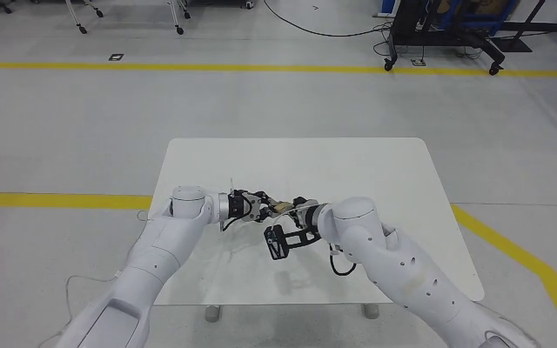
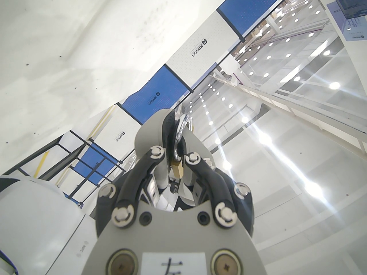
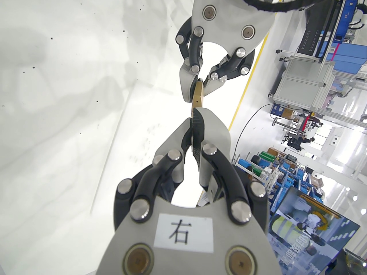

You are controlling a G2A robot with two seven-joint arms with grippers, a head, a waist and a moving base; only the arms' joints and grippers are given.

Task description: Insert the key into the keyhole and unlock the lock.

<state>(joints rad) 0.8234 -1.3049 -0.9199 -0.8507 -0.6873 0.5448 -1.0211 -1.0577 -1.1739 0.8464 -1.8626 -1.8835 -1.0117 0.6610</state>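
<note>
The brass padlock (image 3: 198,95) was pinched tight in the left gripper (image 2: 175,118), fingers clamped on its body with one end poking out past the tips, above the white table (image 1: 383,174). The right gripper (image 3: 194,115) sat nose to nose with it, fingers squeezed together, tips right against that exposed end. Honestly couldn't tell what thin thing they had hold of.
</note>
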